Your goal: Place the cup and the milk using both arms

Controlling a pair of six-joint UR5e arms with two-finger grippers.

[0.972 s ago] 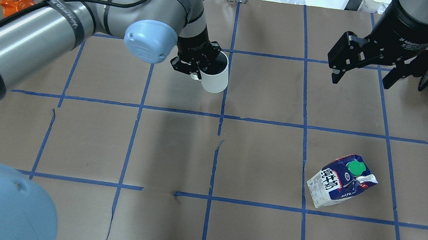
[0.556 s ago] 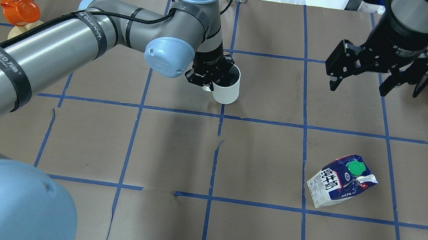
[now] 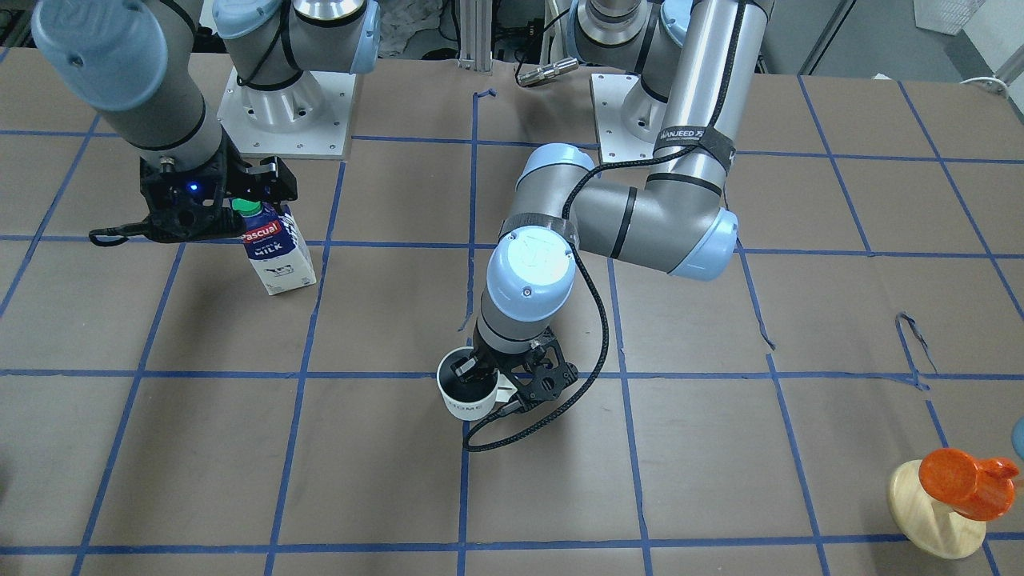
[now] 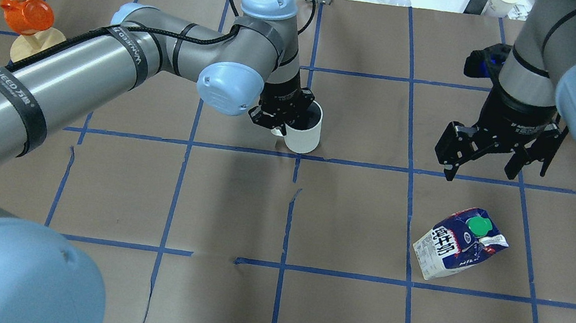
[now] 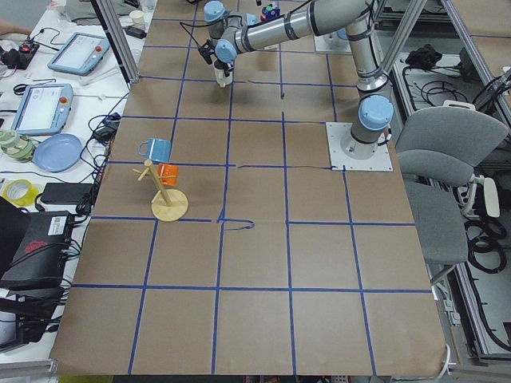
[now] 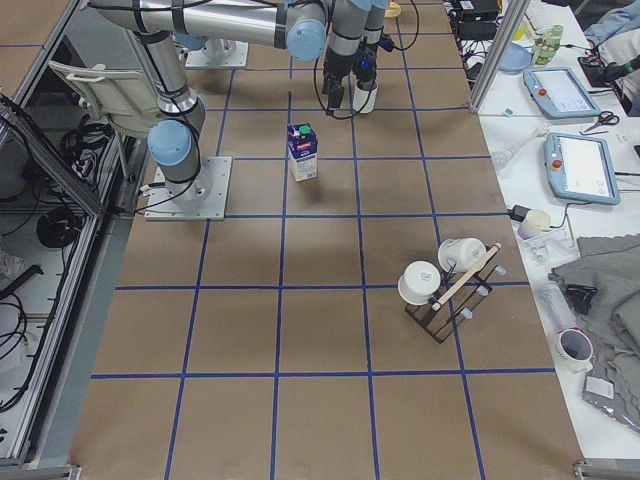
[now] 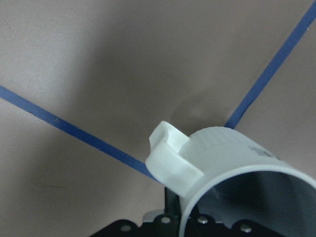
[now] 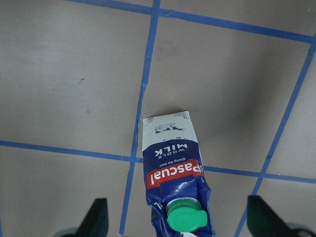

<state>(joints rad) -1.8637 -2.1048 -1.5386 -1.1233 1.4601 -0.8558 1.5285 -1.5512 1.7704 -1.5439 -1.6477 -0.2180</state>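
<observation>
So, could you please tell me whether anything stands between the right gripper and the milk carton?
Nothing visible does. The right gripper hangs open above the milk carton, with only air between them and bare table around it. The cup, in the left gripper, is well off to the side.

My arms (image 4: 63,71) are grey with light blue joint caps. The cup (image 4: 305,138) is white, dark grey inside. The milk (image 4: 449,250) is dark blue and white, red-banded, green-capped.
</observation>
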